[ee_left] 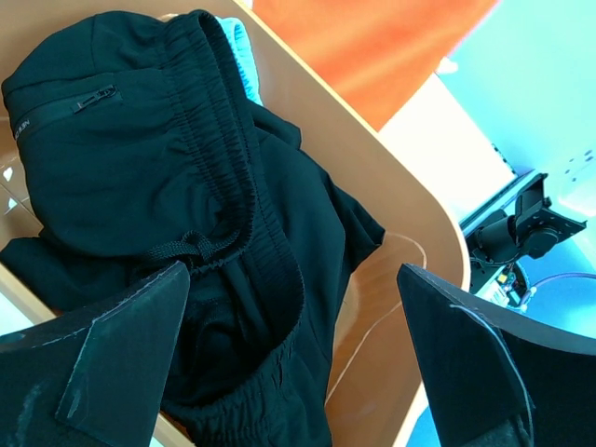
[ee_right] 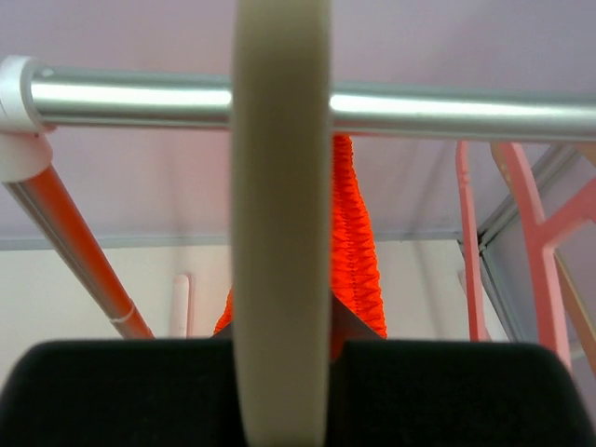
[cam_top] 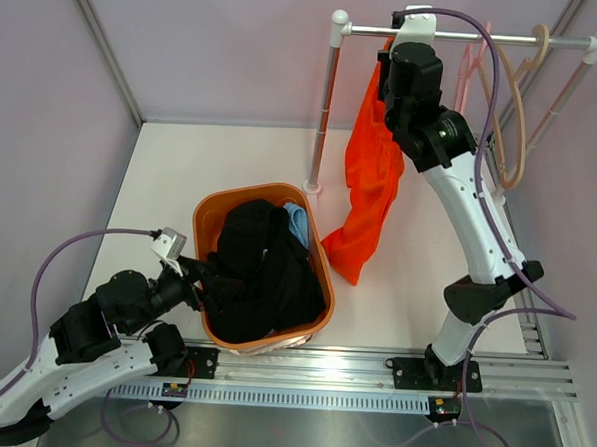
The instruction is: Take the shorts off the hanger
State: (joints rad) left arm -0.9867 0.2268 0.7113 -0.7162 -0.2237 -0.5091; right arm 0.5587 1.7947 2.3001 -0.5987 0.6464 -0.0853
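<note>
"Shorts first: where do the orange shorts (cam_top: 369, 177) hang, from where you stand?"

"From the cream hanger (ee_right: 279, 186) on the rail (cam_top: 469, 36), close to the rail's left post. They drop long and straight toward the table (cam_top: 181, 177), and the tail ends just beside the basket (cam_top: 322, 260)."

"And the right gripper (ee_right: 279, 372)?"

"Up at the rail, clamped tight on the hanger's hook. The cloth sits just past its fingers, bunched under the rail, and its length runs downward, away from the hand."

"The other arm?"

"The left gripper (ee_left: 293, 363) hovers low over the basket, jaws spread wide, holding nothing. Under it lie the black shorts (ee_left: 168, 186), with the light blue shorts (cam_top: 298, 224) peeking out at the far rim."

"So which arm is nearer the orange pair?"

"The right, easily; the left is well apart. My guess is that either the hook lifts up off the rail or the cloth gets drawn down along its own length. I can't say which."
</note>
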